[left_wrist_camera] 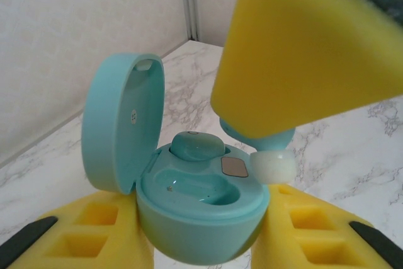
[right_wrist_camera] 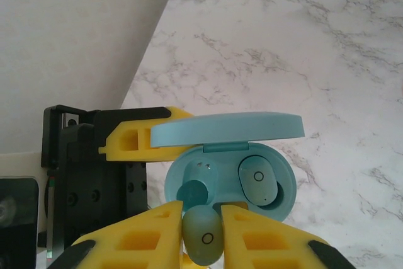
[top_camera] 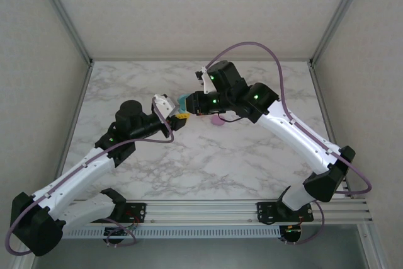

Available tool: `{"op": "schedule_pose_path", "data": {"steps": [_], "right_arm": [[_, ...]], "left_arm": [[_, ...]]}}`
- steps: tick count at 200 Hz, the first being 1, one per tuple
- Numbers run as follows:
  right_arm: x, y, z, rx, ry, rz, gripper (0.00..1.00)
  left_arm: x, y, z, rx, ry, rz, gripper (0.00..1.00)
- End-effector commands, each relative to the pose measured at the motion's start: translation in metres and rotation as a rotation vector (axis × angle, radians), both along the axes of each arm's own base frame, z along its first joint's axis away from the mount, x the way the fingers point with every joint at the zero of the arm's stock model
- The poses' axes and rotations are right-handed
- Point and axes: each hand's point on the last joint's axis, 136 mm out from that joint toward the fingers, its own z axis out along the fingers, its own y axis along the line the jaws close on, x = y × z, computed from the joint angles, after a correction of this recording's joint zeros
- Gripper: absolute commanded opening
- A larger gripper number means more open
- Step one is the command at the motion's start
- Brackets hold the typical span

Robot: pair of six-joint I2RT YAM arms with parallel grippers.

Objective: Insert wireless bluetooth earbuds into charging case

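My left gripper [left_wrist_camera: 201,239] is shut on the base of a teal charging case [left_wrist_camera: 201,218], holding it above the table with its lid [left_wrist_camera: 123,130] swung open. One teal earbud [left_wrist_camera: 197,145] sits in the far socket; the near socket [left_wrist_camera: 204,188] is empty. My right gripper [right_wrist_camera: 203,234] is shut on a second teal earbud [right_wrist_camera: 204,239], just over the case's open rim [right_wrist_camera: 230,155]. Its white ear tip [left_wrist_camera: 272,165] hangs at the case's right edge. From above, both grippers meet at the case [top_camera: 183,103] mid-table.
A small purple case [top_camera: 217,120] lies on the marble table [top_camera: 208,162] just under the right wrist. Grey walls and metal frame posts [top_camera: 69,23] close in the back and sides. A rail [top_camera: 208,209] runs along the near edge.
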Motion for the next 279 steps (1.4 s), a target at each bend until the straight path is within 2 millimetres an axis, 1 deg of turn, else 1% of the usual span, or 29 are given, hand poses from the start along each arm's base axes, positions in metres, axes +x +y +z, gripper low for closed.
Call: {"op": "schedule_pose_path", "data": {"steps": [1, 64, 103, 125, 149, 179, 218, 233, 250, 261, 279], "right_arm": [[0.004, 0.009, 0.013, 0.037, -0.026, -0.003, 0.2], [0.009, 0.018, 0.006, 0.048, -0.003, -0.016, 0.2], [0.01, 0.014, -0.002, -0.001, -0.003, -0.026, 0.2], [0.005, 0.016, -0.004, -0.021, 0.001, 0.008, 0.21], [-0.001, 0.02, -0.002, -0.01, 0.017, 0.041, 0.24], [-0.004, 0.017, -0.002, -0.022, 0.022, 0.044, 0.28], [-0.005, 0.011, 0.01, -0.008, -0.002, 0.031, 0.34], [-0.006, 0.005, 0.023, 0.013, -0.036, 0.02, 0.35], [-0.008, -0.006, 0.037, 0.031, -0.085, 0.0, 0.37], [-0.006, -0.015, 0.042, 0.023, -0.105, -0.028, 0.37], [0.006, -0.032, 0.047, 0.016, -0.135, -0.106, 0.4]], "left_arm": [[-0.007, -0.005, 0.021, -0.026, -0.057, -0.037, 0.29], [-0.008, -0.006, 0.024, -0.033, -0.06, -0.04, 0.29], [-0.006, -0.006, 0.029, -0.055, -0.062, -0.029, 0.29], [-0.005, -0.005, 0.032, -0.066, -0.066, -0.023, 0.29], [-0.005, -0.005, 0.033, -0.07, -0.067, -0.02, 0.29], [-0.004, -0.004, 0.034, -0.077, -0.067, -0.013, 0.29], [-0.004, -0.004, 0.036, -0.086, -0.068, -0.013, 0.29], [-0.004, -0.004, 0.035, -0.08, -0.068, -0.009, 0.29], [-0.005, -0.003, 0.034, -0.077, -0.069, -0.008, 0.29], [-0.006, -0.004, 0.035, -0.079, -0.068, -0.015, 0.28], [-0.008, -0.004, 0.037, -0.084, -0.072, -0.026, 0.29]]}}
